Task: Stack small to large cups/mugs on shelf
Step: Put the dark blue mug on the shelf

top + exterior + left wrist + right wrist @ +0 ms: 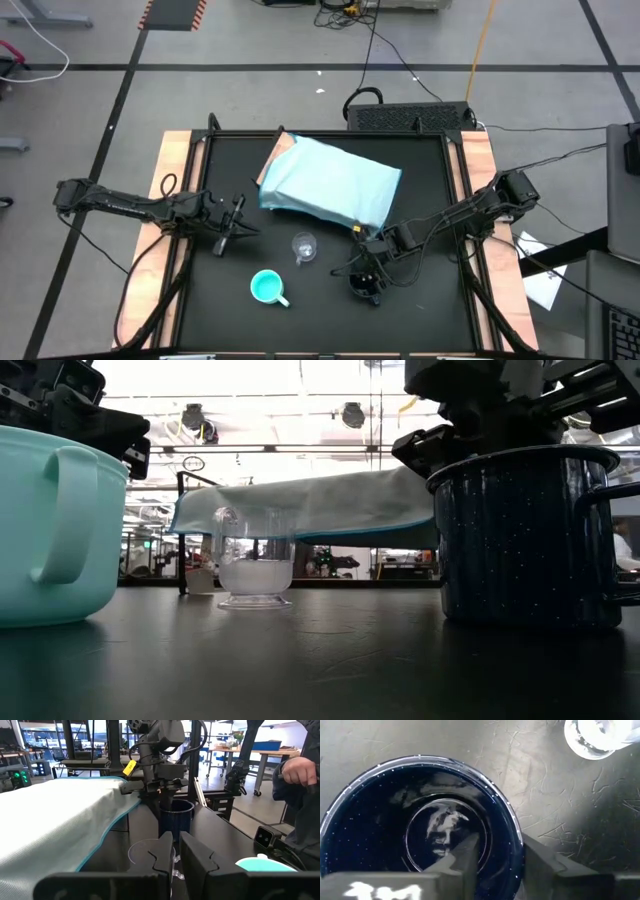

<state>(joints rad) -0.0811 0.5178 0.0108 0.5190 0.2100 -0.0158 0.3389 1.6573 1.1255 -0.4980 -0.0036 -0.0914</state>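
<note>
Here the black mug [366, 284] is standing upright on the black table [430, 300], near its front edge and right of centre. My right gripper [501, 851] is sitting over its rim, one finger [465, 857] reaching inside and the other outside the wall; whether they are pinching the rim, I cannot tell. The glass cup [303, 246] is standing just to the mug's left, apart from it. The teal mug [267, 287] is sitting farther left, handle toward the front. The shelf [330, 182], draped in light blue, is lying behind all three. My left gripper [232, 228] is hovering at the table's left, fingers slightly parted, holding nothing.
</note>
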